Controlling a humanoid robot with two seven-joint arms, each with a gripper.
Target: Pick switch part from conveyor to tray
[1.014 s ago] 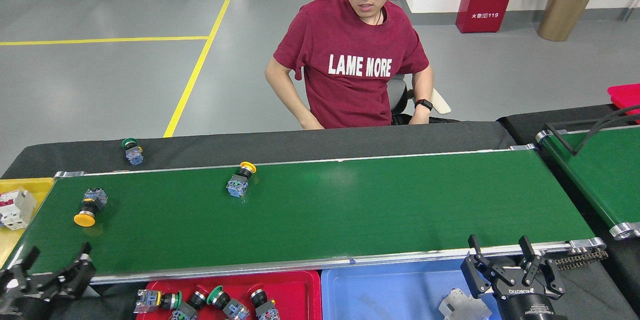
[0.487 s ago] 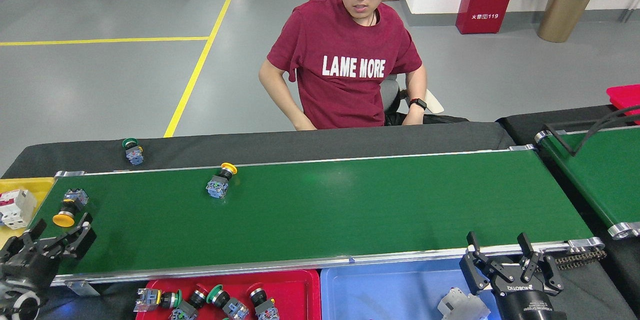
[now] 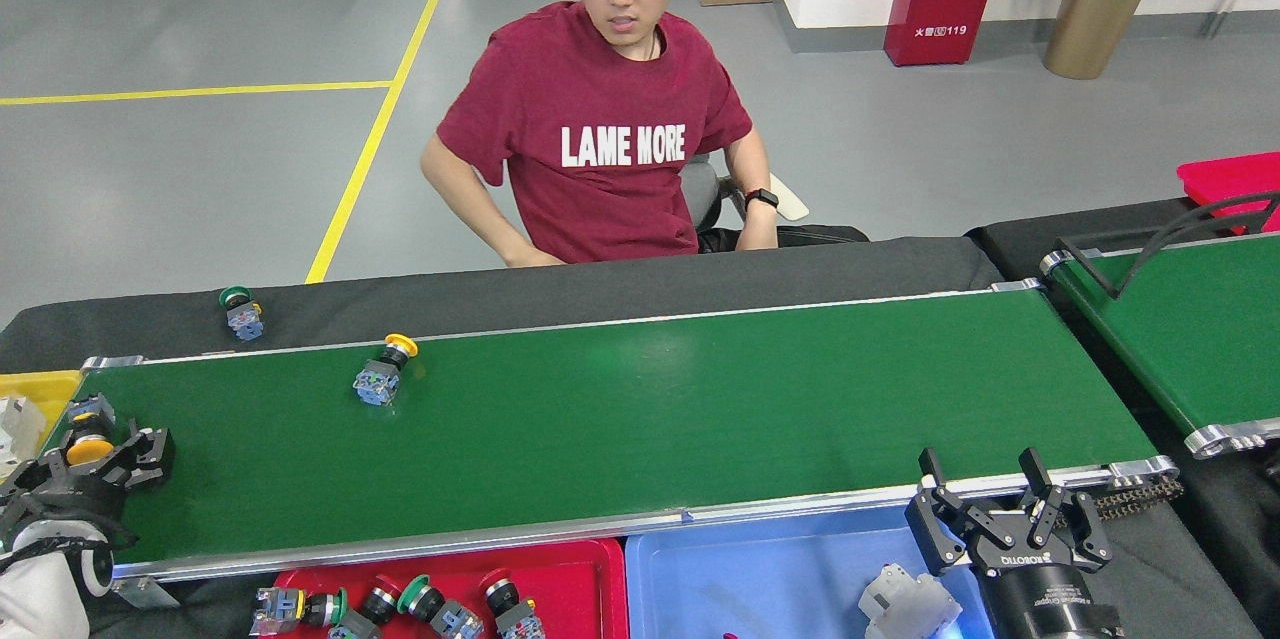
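Head view shows the left gripper (image 3: 88, 464) closing on a yellow switch (image 3: 88, 441) at the belt's (image 3: 640, 419) left end. That switch could roll off the end first. The right gripper (image 3: 1005, 519) waits, fingers apart, over the blue tray (image 3: 760, 579).

Red tray (image 3: 590, 574) cut off below

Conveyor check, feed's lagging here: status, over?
Left gripper closing on yellow-capped switch at conveyor end. Right gripper open, idle. Nothing blocking.
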